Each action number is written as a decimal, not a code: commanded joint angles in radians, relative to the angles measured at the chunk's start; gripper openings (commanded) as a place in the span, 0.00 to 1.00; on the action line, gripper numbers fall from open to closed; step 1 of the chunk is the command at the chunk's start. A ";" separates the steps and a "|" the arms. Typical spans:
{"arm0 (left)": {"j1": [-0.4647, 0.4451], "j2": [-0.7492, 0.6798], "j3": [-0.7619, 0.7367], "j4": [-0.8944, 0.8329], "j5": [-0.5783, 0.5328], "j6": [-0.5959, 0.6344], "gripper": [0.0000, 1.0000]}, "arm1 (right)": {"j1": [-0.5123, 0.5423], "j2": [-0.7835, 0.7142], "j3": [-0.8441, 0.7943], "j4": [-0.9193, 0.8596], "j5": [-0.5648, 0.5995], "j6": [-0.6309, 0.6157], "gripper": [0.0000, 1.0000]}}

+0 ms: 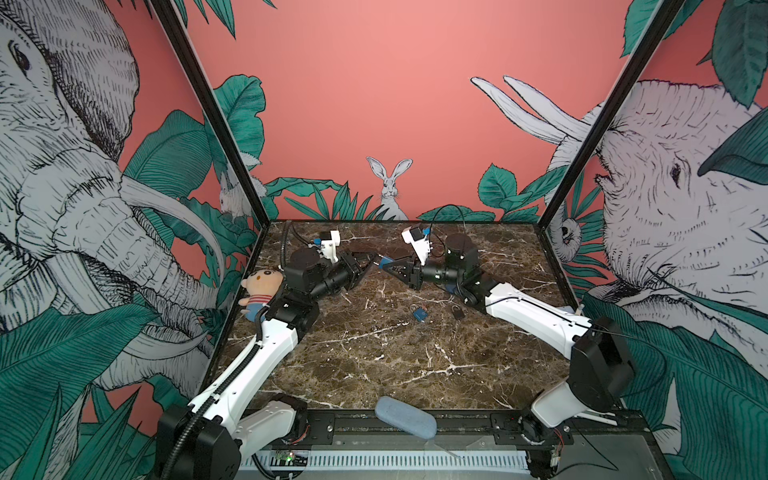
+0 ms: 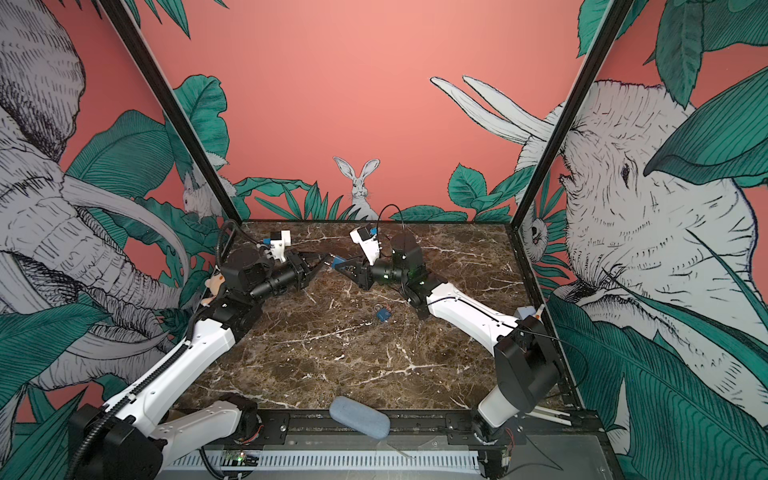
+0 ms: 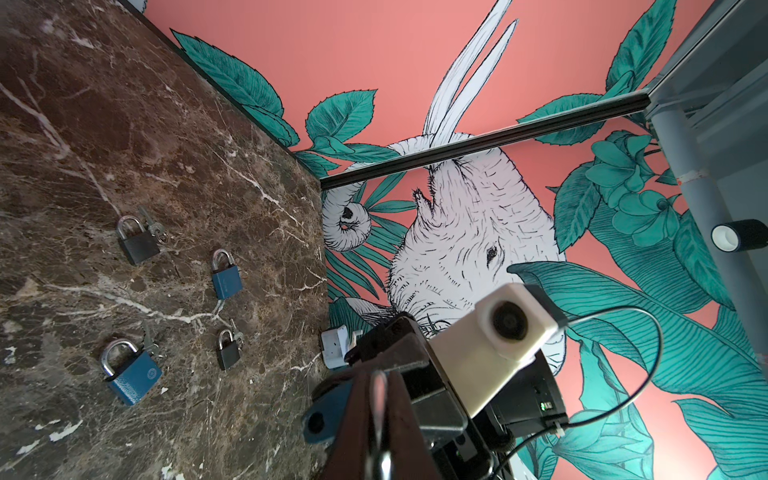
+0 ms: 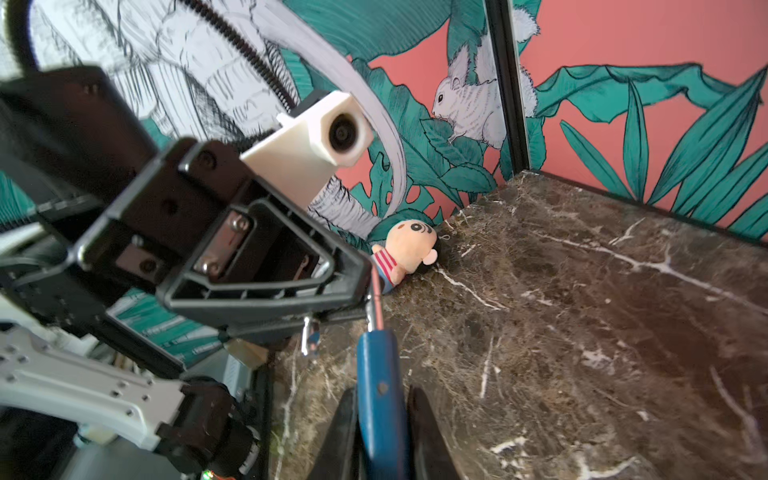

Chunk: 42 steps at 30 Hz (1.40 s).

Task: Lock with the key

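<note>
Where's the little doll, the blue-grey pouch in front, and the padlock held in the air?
doll (image 1: 262,281): a top view, its face.
blue-grey pouch (image 1: 405,422): a top view, its middle.
raised padlock (image 4: 380,374): right wrist view, its blue body.

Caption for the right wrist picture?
Right gripper closes on a blue padlock held by the shut left gripper over a marble table.
</note>
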<state>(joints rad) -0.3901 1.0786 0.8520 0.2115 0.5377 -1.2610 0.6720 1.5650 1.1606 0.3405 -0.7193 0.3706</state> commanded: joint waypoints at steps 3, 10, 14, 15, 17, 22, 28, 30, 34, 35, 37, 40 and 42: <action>-0.007 -0.022 0.002 0.056 0.006 0.005 0.00 | -0.001 0.000 0.017 0.071 0.002 0.046 0.00; -0.006 -0.032 0.004 0.013 -0.016 0.049 0.00 | 0.000 -0.003 0.031 0.009 0.000 0.098 0.00; -0.004 -0.042 0.053 -0.131 -0.043 0.170 0.34 | -0.002 -0.008 0.060 -0.123 0.046 0.118 0.00; -0.002 -0.047 0.062 -0.161 -0.052 0.191 0.36 | -0.003 -0.011 0.062 -0.144 0.052 0.132 0.00; 0.010 -0.056 0.070 -0.176 -0.053 0.207 0.39 | -0.006 -0.014 0.070 -0.181 0.043 0.156 0.00; 0.064 -0.072 0.083 -0.233 -0.010 0.255 0.41 | -0.012 -0.040 0.059 -0.216 0.003 0.183 0.00; 0.083 -0.049 0.110 -0.356 0.042 0.392 0.41 | -0.020 -0.050 0.041 -0.179 -0.041 0.256 0.00; 0.083 -0.046 0.096 -0.342 0.056 0.409 0.40 | -0.025 -0.042 0.035 -0.134 -0.078 0.303 0.00; 0.084 -0.041 0.078 -0.322 0.127 0.451 0.39 | -0.029 -0.027 0.027 -0.067 -0.133 0.376 0.00; 0.084 -0.041 0.073 -0.307 0.142 0.455 0.39 | -0.032 -0.022 0.021 -0.036 -0.150 0.403 0.00; 0.083 -0.041 0.061 -0.288 0.159 0.457 0.39 | -0.034 -0.013 0.008 0.034 -0.179 0.460 0.00; 0.084 -0.039 0.048 -0.254 0.182 0.454 0.37 | -0.038 0.000 -0.001 0.108 -0.209 0.523 0.00; 0.084 -0.037 0.045 -0.244 0.193 0.452 0.36 | -0.038 0.005 -0.005 0.132 -0.221 0.543 0.00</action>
<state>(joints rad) -0.3115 1.0462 0.9104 -0.0811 0.6865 -0.8299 0.6403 1.5669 1.1618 0.3115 -0.8803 0.8356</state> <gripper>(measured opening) 0.363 0.134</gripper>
